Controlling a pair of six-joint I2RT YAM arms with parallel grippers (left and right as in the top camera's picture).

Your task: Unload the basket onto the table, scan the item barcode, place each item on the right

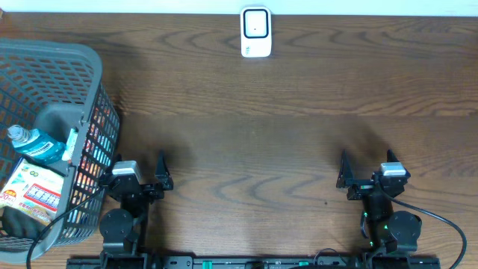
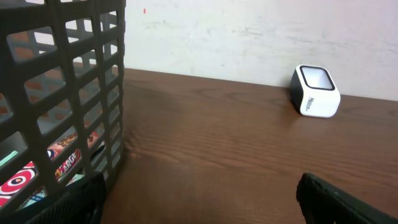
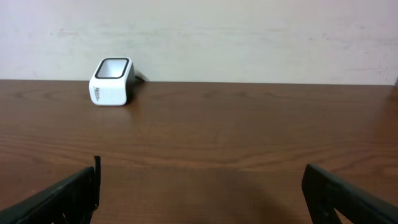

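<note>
The white barcode scanner (image 1: 255,32) stands at the table's far edge, and it also shows as the scanner (image 2: 316,91) in the left wrist view and the scanner (image 3: 112,82) in the right wrist view. Items lie in the grey mesh basket (image 1: 91,61) at the left: a blue bottle (image 1: 33,144) and a colourful packet (image 1: 33,190). My left gripper (image 1: 136,160) rests open beside the basket's right wall (image 2: 68,81), with nothing between its jaws (image 2: 199,199). At the near right, my right gripper (image 1: 366,161) is open and holds nothing (image 3: 200,186).
A dark object (image 1: 19,223) lies in the basket's near corner. The basket wall stands close against my left gripper's left finger (image 2: 74,199). Bare wooden tabletop (image 1: 254,149) stretches between both grippers and the scanner. A pale wall (image 3: 249,37) rises behind the table.
</note>
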